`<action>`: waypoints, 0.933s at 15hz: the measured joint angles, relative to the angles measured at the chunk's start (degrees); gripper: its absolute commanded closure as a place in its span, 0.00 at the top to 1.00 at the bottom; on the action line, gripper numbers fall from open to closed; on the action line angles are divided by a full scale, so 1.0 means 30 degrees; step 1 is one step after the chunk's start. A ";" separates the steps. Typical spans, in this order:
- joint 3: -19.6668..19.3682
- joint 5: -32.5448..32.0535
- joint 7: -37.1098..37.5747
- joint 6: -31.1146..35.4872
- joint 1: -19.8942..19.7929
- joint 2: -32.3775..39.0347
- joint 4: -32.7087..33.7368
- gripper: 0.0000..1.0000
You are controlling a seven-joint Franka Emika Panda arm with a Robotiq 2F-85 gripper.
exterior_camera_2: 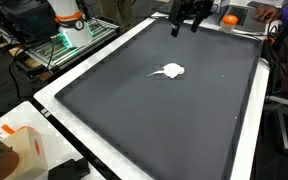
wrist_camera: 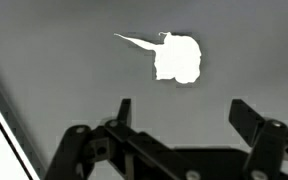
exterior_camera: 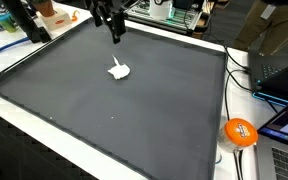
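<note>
A small crumpled white piece, like tissue or cloth (exterior_camera: pixel 119 70), lies on the dark grey mat (exterior_camera: pixel 134 120). It also shows in an exterior view (exterior_camera_2: pixel 169 71) and in the wrist view (wrist_camera: pixel 174 57), with a thin pointed strip to one side. My gripper (exterior_camera: pixel 113 33) hangs above the mat, up and away from the white piece, and shows in an exterior view (exterior_camera_2: pixel 184 26) too. In the wrist view its two fingers (wrist_camera: pixel 181 113) are spread wide with nothing between them.
The mat lies on a white table (exterior_camera_2: pixel 54 100). An orange round object (exterior_camera: pixel 239 131) and cables lie past one edge. A laptop (exterior_camera: pixel 284 65), a white box (exterior_camera_2: pixel 19 150) and an orange-and-white robot base (exterior_camera_2: pixel 69 20) stand around the table.
</note>
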 measured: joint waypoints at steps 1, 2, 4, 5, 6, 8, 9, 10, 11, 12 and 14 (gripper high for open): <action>0.0001 0.0679 -0.0824 -0.0335 -0.0053 0.0529 0.0717 1.00; 0.0002 0.1380 -0.1775 -0.0716 -0.0137 0.1038 0.1426 1.00; -0.0002 0.2390 -0.3531 -0.1670 -0.0363 0.2021 0.2834 1.00; -0.0022 0.2496 -0.4164 -0.2188 -0.0469 0.2475 0.3478 1.00; -0.0053 0.2501 -0.4838 -0.2621 -0.0571 0.2914 0.4055 1.00; -0.0155 0.2501 -0.6029 -0.3252 -0.0744 0.3724 0.4999 1.00; -0.0200 0.2501 -0.6507 -0.3478 -0.0820 0.4110 0.5407 1.00; -0.0211 0.2521 -0.6921 -0.3620 -0.0905 0.4499 0.5803 1.00; -0.0210 0.2597 -0.7251 -0.3752 -0.0973 0.4864 0.6184 1.00; -0.0210 0.2668 -0.7588 -0.3929 -0.1012 0.5242 0.6625 1.00; -0.0195 0.2719 -0.8066 -0.4474 -0.1018 0.5938 0.7590 1.00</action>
